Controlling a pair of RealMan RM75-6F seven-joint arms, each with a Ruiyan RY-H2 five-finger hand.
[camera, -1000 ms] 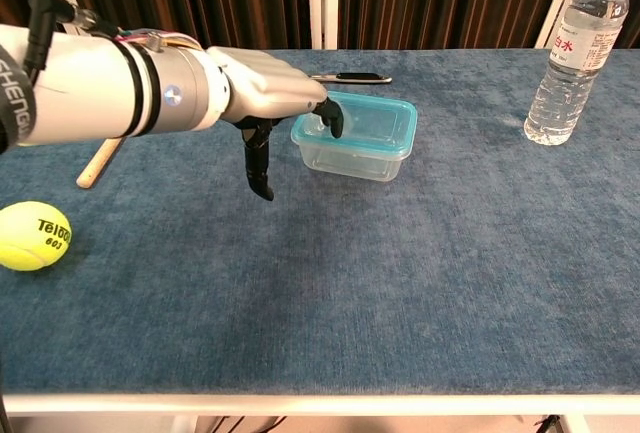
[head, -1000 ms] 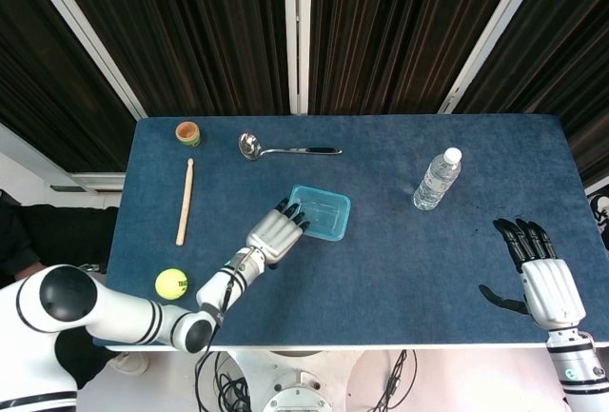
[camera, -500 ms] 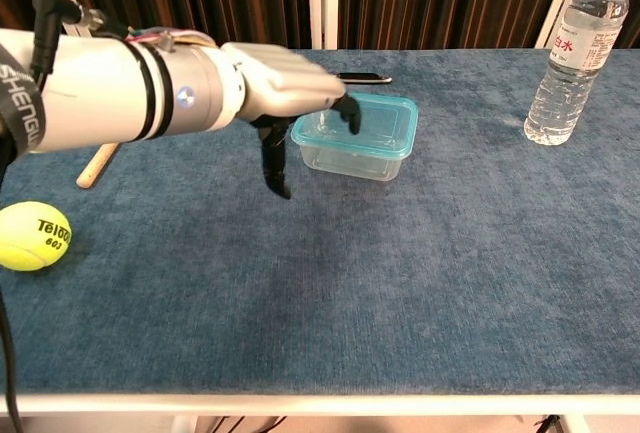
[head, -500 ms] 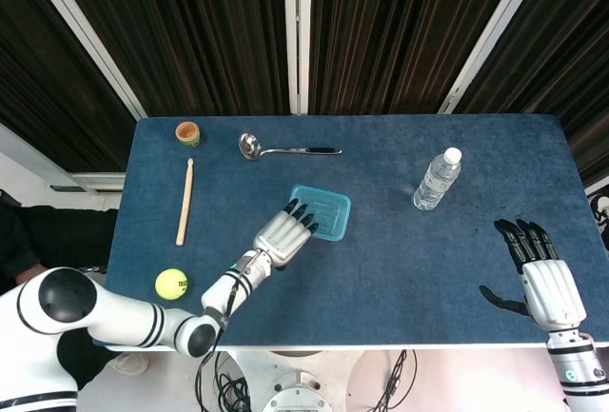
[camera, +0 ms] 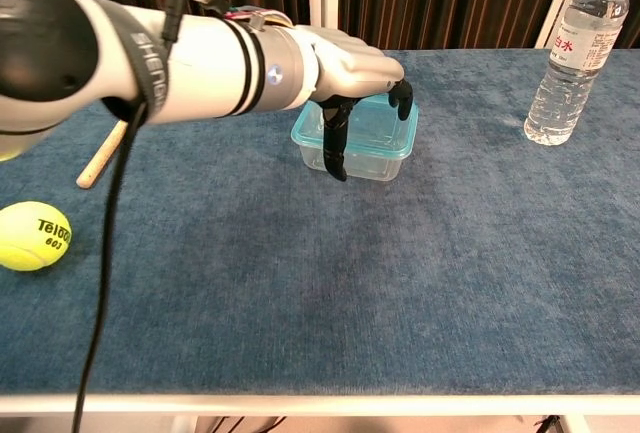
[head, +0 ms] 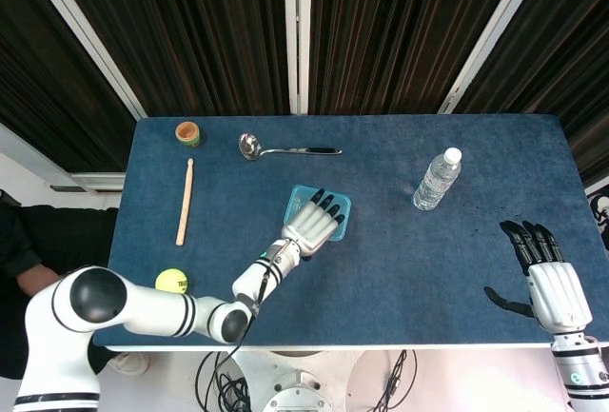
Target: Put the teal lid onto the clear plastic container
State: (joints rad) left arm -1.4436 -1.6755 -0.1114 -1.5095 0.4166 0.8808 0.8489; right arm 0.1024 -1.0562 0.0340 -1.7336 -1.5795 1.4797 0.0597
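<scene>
The clear plastic container (camera: 372, 159) stands mid-table with the teal lid (camera: 382, 132) lying on its top. In the head view only the lid's edges (head: 297, 194) show around my left hand (head: 315, 223). That hand (camera: 348, 66) lies flat over the lid with fingers spread, fingertips (camera: 403, 101) short of the far right rim and the thumb hanging down the container's front wall. I cannot tell how firmly it presses. My right hand (head: 546, 278) hovers at the table's near right corner, fingers spread, holding nothing.
A water bottle (head: 437, 180) stands right of the container. A metal ladle (head: 285, 149), a small orange cup (head: 188, 132) and a wooden stick (head: 184, 201) lie at the back left. A tennis ball (camera: 33, 236) sits near the front left edge.
My left hand has moved right and forward, from beside the container's left edge to lying over the lid. The right hand has barely shifted.
</scene>
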